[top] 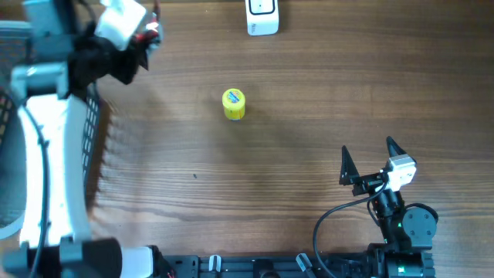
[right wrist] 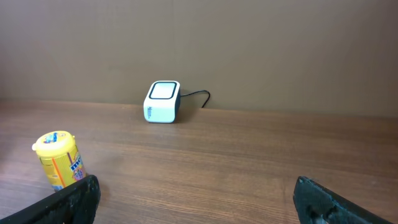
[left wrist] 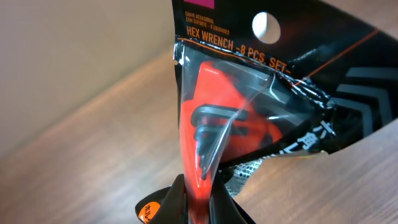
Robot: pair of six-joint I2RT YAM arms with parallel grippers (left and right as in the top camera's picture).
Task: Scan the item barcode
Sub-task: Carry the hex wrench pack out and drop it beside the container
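The hex wrench set (left wrist: 249,115) is clamped in the left gripper (left wrist: 198,200), well apart from the scanner (top: 262,18). The right gripper (top: 367,147) is spread wide and empty. Pickup is judged done, scanning outstanding.

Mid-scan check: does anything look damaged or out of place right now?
The hex wrench pack in the left gripper looks battered: its clear blister is crumpled and the backing card bends. The yellow tub and scanner look normal.

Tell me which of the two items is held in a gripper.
The hex wrench pack, clamped in the shut left gripper. The yellow canister stands alone on the table, clear of the open right gripper.
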